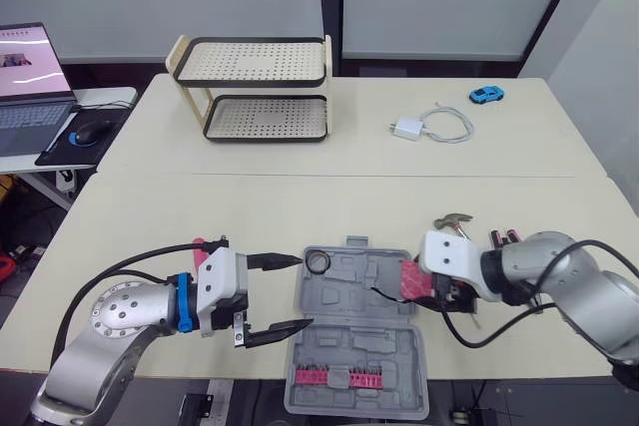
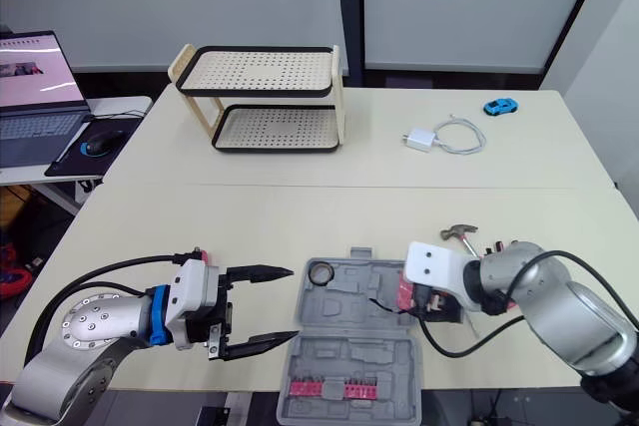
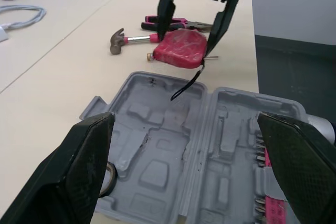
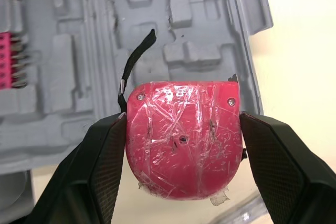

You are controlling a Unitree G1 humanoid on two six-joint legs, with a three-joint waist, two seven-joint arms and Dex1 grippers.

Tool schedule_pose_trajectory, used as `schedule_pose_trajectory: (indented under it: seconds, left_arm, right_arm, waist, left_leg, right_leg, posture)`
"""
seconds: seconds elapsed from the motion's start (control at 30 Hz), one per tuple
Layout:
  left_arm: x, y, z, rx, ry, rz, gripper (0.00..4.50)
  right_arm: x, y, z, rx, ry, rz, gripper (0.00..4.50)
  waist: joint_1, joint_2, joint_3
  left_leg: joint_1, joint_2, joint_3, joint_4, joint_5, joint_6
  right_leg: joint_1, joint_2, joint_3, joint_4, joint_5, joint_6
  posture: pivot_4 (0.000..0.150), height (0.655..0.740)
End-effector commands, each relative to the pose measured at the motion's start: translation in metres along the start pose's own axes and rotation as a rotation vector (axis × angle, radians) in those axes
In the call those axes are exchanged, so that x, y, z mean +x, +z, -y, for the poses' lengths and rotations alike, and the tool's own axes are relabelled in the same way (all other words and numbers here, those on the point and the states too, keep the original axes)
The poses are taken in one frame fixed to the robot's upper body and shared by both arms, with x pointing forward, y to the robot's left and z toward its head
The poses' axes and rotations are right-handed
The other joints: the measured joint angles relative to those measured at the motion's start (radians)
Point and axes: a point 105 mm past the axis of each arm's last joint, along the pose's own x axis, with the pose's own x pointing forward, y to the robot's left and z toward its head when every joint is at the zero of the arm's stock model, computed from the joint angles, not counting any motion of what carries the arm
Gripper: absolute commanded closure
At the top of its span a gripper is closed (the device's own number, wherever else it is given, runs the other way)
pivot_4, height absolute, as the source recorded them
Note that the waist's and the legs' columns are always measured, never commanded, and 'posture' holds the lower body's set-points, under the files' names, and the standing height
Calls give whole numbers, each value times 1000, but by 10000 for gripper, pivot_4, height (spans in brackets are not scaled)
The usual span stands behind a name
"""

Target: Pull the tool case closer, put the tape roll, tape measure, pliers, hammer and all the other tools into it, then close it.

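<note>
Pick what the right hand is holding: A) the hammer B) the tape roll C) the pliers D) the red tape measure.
D: the right hand is shut on the red tape measure at the edge of the open tool case; the hammer and pliers lie on the table.

- The silver-grey metal left arm [image 1: 105,331] comes in low from the left, forearm pointing across to the right, with a blue ring [image 1: 183,302] at the wrist.
- The left gripper [image 1: 303,292] is gaping wide, with nothing between the two black fingers.
- The silver-grey metal right arm [image 1: 569,281] is bent, its forearm pointing back toward the left.
- The right gripper [image 4: 182,121] is clamped on a red plastic tape measure [image 3: 181,48], one black finger pressed on each side, held off the surface from what I can see.
</note>
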Motion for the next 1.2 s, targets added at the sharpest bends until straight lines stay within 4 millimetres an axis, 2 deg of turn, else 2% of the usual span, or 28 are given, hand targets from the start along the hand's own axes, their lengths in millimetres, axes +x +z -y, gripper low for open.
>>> schedule_pose_trajectory:
  seconds: [0.03,0.13,0.23,0.5,0.83,1.2]
  left_arm:
    - [1,6,0,11,-22,20,0]
    - [2,5,-3,19,-21,18,0]
    - [3,6,-5,26,-21,22,0]
    - [5,4,-5,33,-26,18,0]
    - [3,1,-5,36,-21,2,0]
    - [1,-1,-6,38,-13,-5,0]
  right_arm:
    - [7,-3,5,-29,-29,-17,13671]
    - [12,-12,7,-46,-34,-37,13671]
    - [16,-13,9,-66,-41,-35,13671]
    - [22,4,15,-111,-52,-17,13671]
    - [48,22,22,-126,-37,-24,13671]
    - [43,19,24,-130,-21,-38,13671]
  waist:
    - [1,0,0]
    - [2,0,0]
    - [1,0,0]
    - [-16,0,0]
    - [-21,0,0]
    - [-20,0,0]
  left_leg:
    - [0,0,0,0,0,0]
    - [-1,0,0,0,0,0]
    - [-1,0,0,0,0,0]
    - [0,0,-1,0,0,0]
    - [0,0,-1,0,0,0]
    - [0,0,-2,0,0,0]
  right_leg:
    - [0,0,0,0,0,0]
    - [0,-1,0,0,0,0]
    - [0,-1,-1,0,0,0]
    - [-1,0,0,1,0,0]
    - [-2,0,1,2,1,0]
    - [-3,0,1,3,1,0]
  posture:
    - [1500,7400]
    - [1500,7400]
    - [1500,7400]
    - [1500,7400]
    - [1500,7400]
    - [1500,7400]
